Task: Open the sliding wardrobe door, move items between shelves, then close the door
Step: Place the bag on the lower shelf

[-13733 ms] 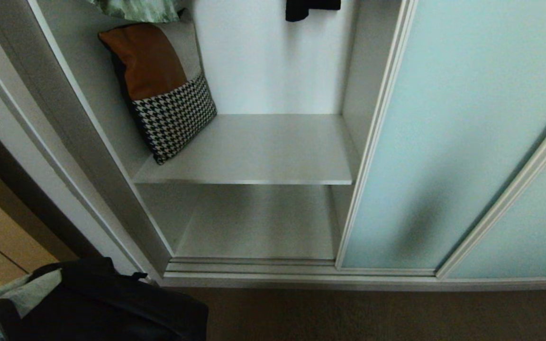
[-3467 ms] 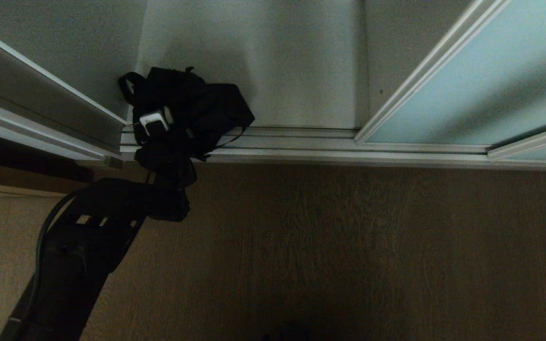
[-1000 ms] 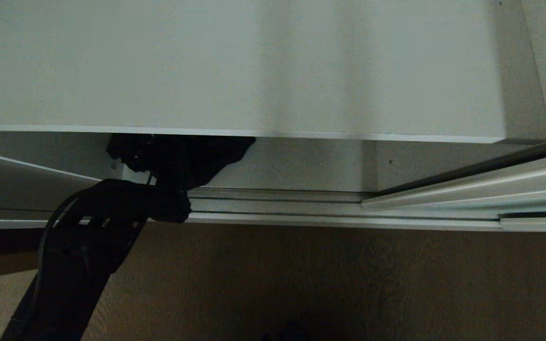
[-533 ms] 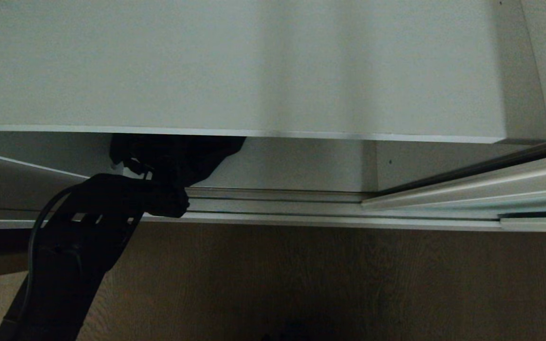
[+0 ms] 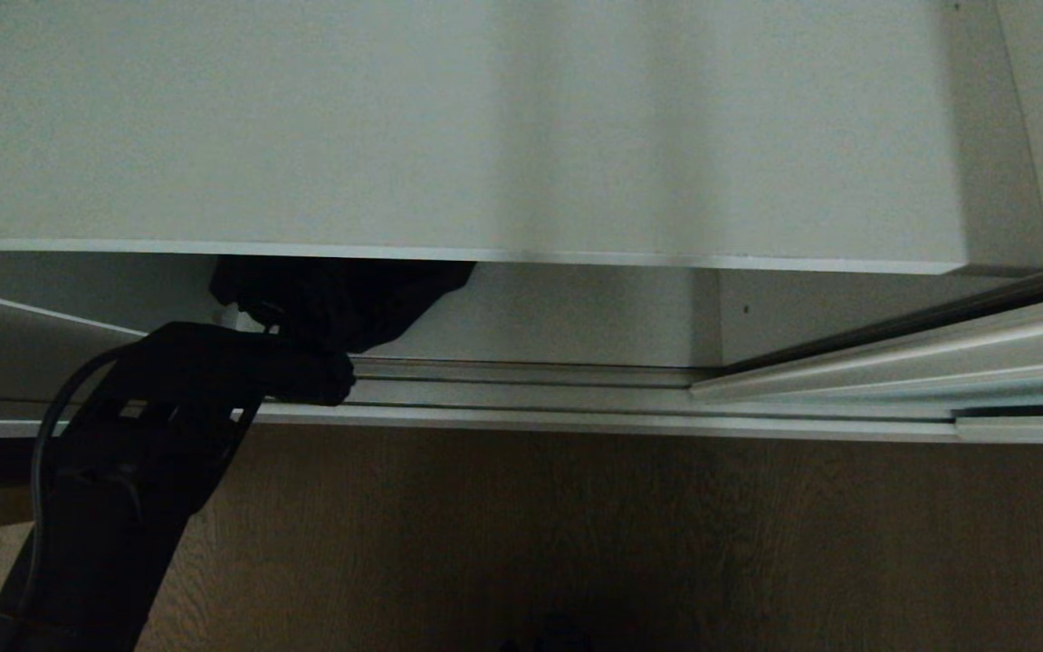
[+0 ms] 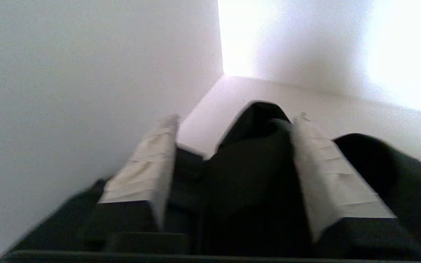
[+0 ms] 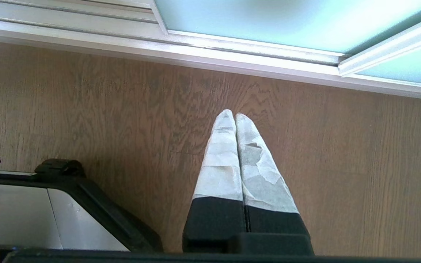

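The left gripper (image 6: pixel 232 146) reaches under the upper shelf (image 5: pixel 449 136) into the wardrobe's bottom compartment, fingers (image 6: pixel 148 164) spread wide either side of the black fabric bundle (image 5: pixel 340 294) — a release, apparently, since the bundle sits on the bottom board at the left. A second ago the jaws were nearly closed on it. The right gripper (image 7: pixel 235 117) hangs pinched empty over the floor, beside the sliding wardrobe door (image 7: pixel 269 18) — slid aside.

Your black bundle (image 5: pixel 340 294) sits on the lower board, in the compartment's left front part, under the upper shelf (image 5: pixel 449 136). Left gripper (image 6: pixel 232 124) straddles it, fingers spread either side. Sliding door (image 7: pixel 269 18) stands right of the opening. Right gripper (image 7: pixel 235 117) hangs over the floor (image 7: pixel 86 109), before the door track (image 5: pixel 576 398).
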You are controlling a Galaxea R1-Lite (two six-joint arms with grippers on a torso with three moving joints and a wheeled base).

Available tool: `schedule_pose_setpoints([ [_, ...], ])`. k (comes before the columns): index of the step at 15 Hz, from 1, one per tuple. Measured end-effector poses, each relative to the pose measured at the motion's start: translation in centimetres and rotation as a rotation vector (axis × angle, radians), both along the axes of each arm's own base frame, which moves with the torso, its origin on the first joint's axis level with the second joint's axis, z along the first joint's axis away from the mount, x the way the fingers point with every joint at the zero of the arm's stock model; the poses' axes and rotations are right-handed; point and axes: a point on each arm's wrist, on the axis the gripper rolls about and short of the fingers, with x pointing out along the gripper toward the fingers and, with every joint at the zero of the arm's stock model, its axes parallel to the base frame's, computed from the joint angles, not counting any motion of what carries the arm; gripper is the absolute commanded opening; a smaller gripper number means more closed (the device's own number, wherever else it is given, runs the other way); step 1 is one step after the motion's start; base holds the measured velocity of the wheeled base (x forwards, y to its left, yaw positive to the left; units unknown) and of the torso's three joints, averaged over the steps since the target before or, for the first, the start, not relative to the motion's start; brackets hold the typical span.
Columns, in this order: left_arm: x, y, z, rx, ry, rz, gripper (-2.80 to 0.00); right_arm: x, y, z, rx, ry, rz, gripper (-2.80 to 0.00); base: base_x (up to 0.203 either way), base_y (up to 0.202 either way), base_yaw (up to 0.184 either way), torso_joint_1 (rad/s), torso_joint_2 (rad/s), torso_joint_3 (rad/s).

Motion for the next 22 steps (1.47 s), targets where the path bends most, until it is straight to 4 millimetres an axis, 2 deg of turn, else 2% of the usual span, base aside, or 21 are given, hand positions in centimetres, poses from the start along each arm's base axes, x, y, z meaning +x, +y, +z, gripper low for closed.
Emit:
schedule_pose_setpoints([
  [4,-0.8,-0.5,1.1,-0.025,-0.004,-0.009,0.00,0.0,0.0,0.0,0.000,0.000,0.000,-2.80,0.000,0.000,0.000,0.000,0.00,0.000],
  [5,-1.0,-1.0,0.7,-0.020,0.028,-0.022,-1.56,0.0,0.0,0.0,0.001,0.000,0.000,-2.80,0.000,0.000,0.000,0.000,0.00,0.000],
  [6,-1.4,-1.4,0.1,-0.017,0.062,-0.038,-2.80,0.0,0.0,0.0,0.000,0.000,0.000,-2.80,0.000,0.000,0.000,0.000,0.00,0.000],
  [9,-2.3,-2.6,0.2,-0.022,0.092,-0.081,-2.80,0.0,0.0,0.0,0.001,0.000,0.000,-2.80,0.000,0.000,0.000,0.000,0.00,0.000],
  [19,-3.8,-2.6,2.7,-0.083,0.061,-0.037,-2.80,0.0,0.0,0.0,0.001,0.000,0.000,-2.80,0.000,0.000,0.000,0.000,0.00,0.000],
  [22,-4.5,-3.8,2.5,-0.075,0.090,-0.070,-2.80,0.0,0.0,0.0,0.001,0.000,0.000,-2.80,0.000,0.000,0.000,0.000,0.00,0.000],
])
